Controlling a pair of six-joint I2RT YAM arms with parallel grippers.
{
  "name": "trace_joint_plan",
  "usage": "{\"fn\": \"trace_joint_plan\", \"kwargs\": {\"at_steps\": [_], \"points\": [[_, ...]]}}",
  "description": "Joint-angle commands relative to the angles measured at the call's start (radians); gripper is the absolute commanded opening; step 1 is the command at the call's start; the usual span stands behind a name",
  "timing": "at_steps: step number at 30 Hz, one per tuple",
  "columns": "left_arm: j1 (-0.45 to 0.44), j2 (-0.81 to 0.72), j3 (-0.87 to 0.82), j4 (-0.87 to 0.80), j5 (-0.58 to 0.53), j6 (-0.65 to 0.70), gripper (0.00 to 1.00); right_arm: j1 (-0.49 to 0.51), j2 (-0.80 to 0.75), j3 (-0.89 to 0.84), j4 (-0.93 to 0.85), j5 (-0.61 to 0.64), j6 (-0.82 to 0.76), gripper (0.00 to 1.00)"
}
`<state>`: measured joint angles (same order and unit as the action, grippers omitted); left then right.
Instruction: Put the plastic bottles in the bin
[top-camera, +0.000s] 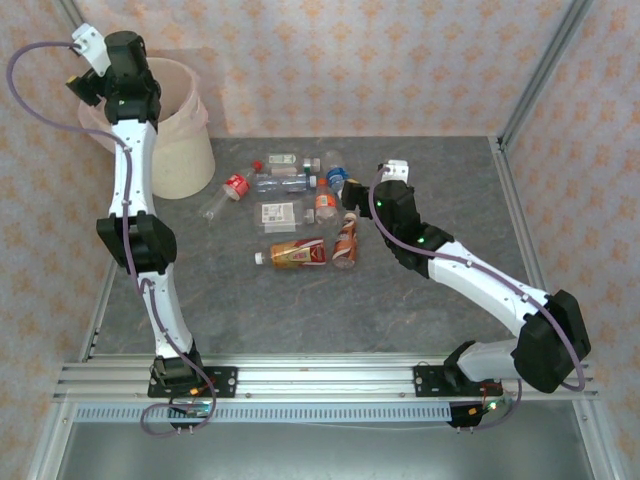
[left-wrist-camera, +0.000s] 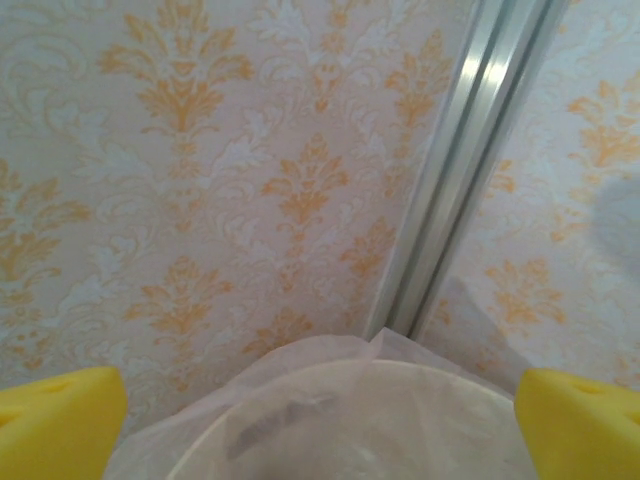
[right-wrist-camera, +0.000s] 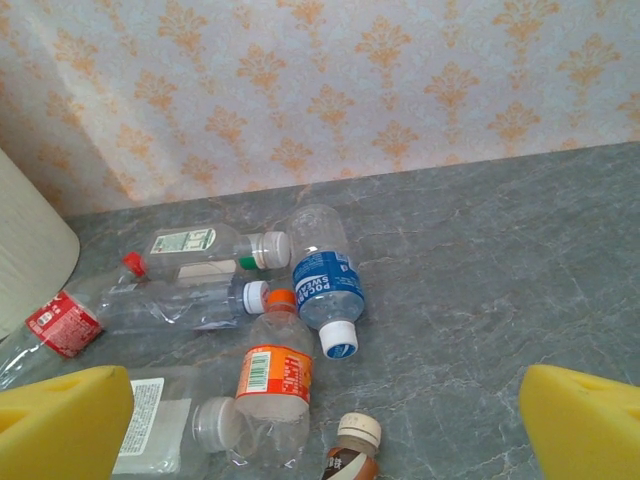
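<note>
The cream bin (top-camera: 185, 140) with its thin bag stands at the table's far left. My left gripper (top-camera: 95, 92) hangs over its rim. In the left wrist view it (left-wrist-camera: 320, 430) is open and holds nothing, with the bag-lined bin rim (left-wrist-camera: 350, 395) just below. Several bottles lie mid-table: a red-labelled one (top-camera: 236, 185), a blue-labelled one (top-camera: 336, 178), an orange-labelled one (top-camera: 325, 206) and a brown one (top-camera: 346, 240). My right gripper (top-camera: 352, 196) is beside them, open (right-wrist-camera: 322, 425) and empty. Ahead of it lie the blue-labelled bottle (right-wrist-camera: 325, 280), the orange-labelled bottle (right-wrist-camera: 272, 372) and the brown bottle (right-wrist-camera: 355, 452).
An aluminium frame post (left-wrist-camera: 455, 170) rises against the patterned wall behind the bin. The bin wall (right-wrist-camera: 30, 250) shows at the left of the right wrist view. Bare grey table (top-camera: 440, 190) lies right of the bottles.
</note>
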<state>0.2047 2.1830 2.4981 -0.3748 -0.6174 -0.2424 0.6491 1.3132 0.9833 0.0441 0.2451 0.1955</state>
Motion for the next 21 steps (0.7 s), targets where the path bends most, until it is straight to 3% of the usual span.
{"fn": "trace_joint_plan", "kwargs": {"at_steps": [1, 5, 8, 14, 21], "points": [[-0.004, -0.045, 0.052, -0.172, 0.082, -0.061, 1.00, -0.004, 0.002, 0.008, -0.016, 0.054, 0.036, 0.99], [-0.004, -0.103, 0.009, -0.264, 0.192, -0.111, 1.00, -0.042, 0.030, 0.022, -0.068, 0.008, 0.095, 0.99], [-0.004, -0.176, -0.094, -0.256, 0.349, -0.136, 1.00, -0.083, 0.074, 0.043, -0.133, -0.076, 0.148, 0.99], [-0.007, -0.366, -0.389, -0.118, 0.667, -0.205, 1.00, -0.111, 0.150, 0.091, -0.269, -0.204, 0.236, 0.99], [-0.056, -0.578, -0.725, 0.083, 0.879, -0.313, 1.00, -0.103, 0.148, 0.052, -0.389, -0.269, 0.376, 1.00]]}}
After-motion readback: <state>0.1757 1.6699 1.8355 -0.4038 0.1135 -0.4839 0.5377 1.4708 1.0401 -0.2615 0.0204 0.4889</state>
